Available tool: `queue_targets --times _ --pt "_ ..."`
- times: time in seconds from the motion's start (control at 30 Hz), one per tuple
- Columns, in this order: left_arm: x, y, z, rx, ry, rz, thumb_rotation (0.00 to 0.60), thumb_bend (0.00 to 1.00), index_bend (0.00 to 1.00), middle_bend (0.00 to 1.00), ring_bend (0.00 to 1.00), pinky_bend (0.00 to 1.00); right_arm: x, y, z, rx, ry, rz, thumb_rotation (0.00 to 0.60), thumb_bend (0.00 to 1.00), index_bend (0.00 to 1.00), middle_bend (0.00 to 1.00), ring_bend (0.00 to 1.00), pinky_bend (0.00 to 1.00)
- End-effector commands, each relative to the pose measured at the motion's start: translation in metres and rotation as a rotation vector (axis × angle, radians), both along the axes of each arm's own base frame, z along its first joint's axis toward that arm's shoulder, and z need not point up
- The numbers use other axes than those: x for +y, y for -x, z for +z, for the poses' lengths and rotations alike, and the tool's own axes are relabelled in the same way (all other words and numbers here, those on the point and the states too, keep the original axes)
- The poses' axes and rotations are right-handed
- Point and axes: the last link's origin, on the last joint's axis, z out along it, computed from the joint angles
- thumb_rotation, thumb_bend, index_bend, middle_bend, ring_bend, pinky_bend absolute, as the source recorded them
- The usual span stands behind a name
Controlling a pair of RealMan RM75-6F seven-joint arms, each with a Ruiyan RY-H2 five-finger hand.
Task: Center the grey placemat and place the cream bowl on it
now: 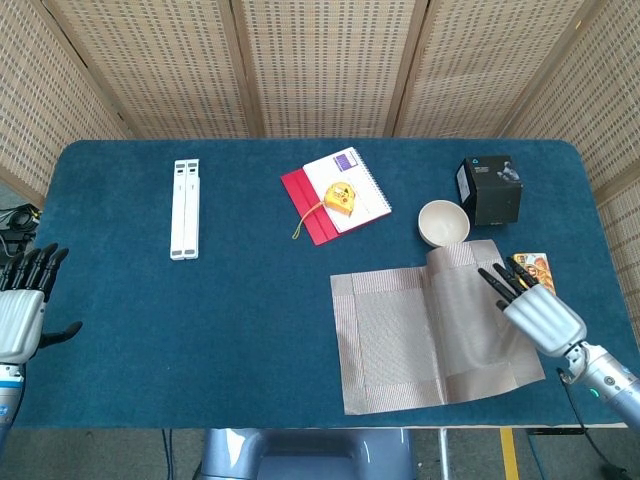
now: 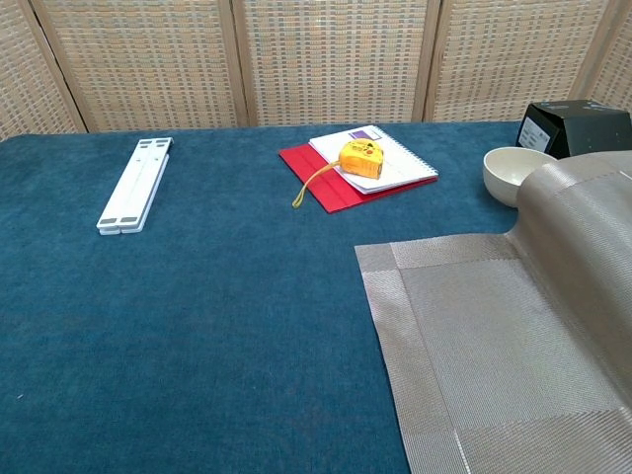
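Near edge: the grey placemat (image 1: pixel 420 335) lies unfolded on the blue-carpeted desk (image 1: pixel 200 310), right of centre, its near edge close to the desk's front. Its left part lies flat; its right part is raised in a curved fold, seen in the chest view (image 2: pixel 583 227) rising toward the bowl. The right robot hand (image 1: pixel 530 305) is at the mat's right edge with dark fingers (image 1: pixel 500 280) extended over the lifted fold; whether it pinches the fabric cannot be told. The left robot hand (image 1: pixel 25 310) hangs off the desk's near left corner, fingers apart, holding nothing.

Right side: an orange packet (image 1: pixel 533 268) lies partly hidden behind the right hand.

Middle to far: the cream bowl (image 1: pixel 443 222) stands upright on the carpet, just beyond the mat's raised far-right corner, not on the mat. A black box (image 1: pixel 490 190) stands just right of the bowl. A yellow tape measure (image 1: pixel 340 198) rests on a white notebook (image 1: pixel 355 185), which overlaps a red folder (image 1: pixel 310 210). A white folded stand (image 1: pixel 185 208) lies far left.

Background: woven rattan screen panels (image 1: pixel 320 60) enclose the desk.
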Motion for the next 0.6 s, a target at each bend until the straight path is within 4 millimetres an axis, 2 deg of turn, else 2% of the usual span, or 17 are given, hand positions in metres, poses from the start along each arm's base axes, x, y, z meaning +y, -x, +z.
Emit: queue_targets --times 0.03,0.23,0.33,0.37,0.4,0.47,0.5,0.6 --pt "0.000 0.000 0.000 0.001 -0.001 0.001 0.600 0.00 0.00 0.00 0.00 0.00 0.004 0.027 -0.005 -0.026 0.026 -0.049 0.600 0.62 0.72 0.00 0.00 0.00" --pt "0.001 0.000 -0.001 0.007 0.001 0.003 0.600 0.00 0.00 0.00 0.00 0.00 0.006 0.052 -0.004 -0.026 0.047 -0.129 0.600 0.62 0.70 0.00 0.00 0.00" --pt "0.001 0.000 -0.002 0.010 0.004 0.003 0.600 0.00 0.00 0.00 0.00 0.00 0.009 0.059 -0.005 -0.033 0.053 -0.154 0.600 0.58 0.66 0.00 0.00 0.01" --pt "0.001 0.000 -0.003 0.011 0.003 0.003 0.600 0.00 0.00 0.00 0.00 0.00 0.010 0.061 -0.004 -0.032 0.055 -0.156 0.600 0.50 0.56 0.00 0.00 0.01" --pt "0.001 0.000 -0.003 0.011 0.003 0.003 0.600 0.00 0.00 0.00 0.00 0.00 0.011 0.062 -0.004 -0.039 0.062 -0.162 0.600 0.35 0.37 0.00 0.00 0.00" --pt "0.001 0.000 -0.003 0.012 0.002 0.004 0.600 0.00 0.00 0.00 0.00 0.00 0.013 0.062 -0.004 -0.069 0.078 -0.177 0.600 0.09 0.08 0.00 0.00 0.00" --pt "0.001 0.000 -0.003 0.013 0.002 0.004 0.600 0.00 0.00 0.00 0.00 0.00 0.014 0.061 -0.004 -0.094 0.086 -0.184 0.600 0.01 0.01 0.00 0.00 0.00" --pt "0.001 -0.001 -0.005 0.016 0.008 -0.007 0.600 0.00 0.00 0.00 0.00 0.00 0.018 0.052 -0.002 -0.198 0.118 -0.199 0.600 0.00 0.00 0.00 0.00 0.00"
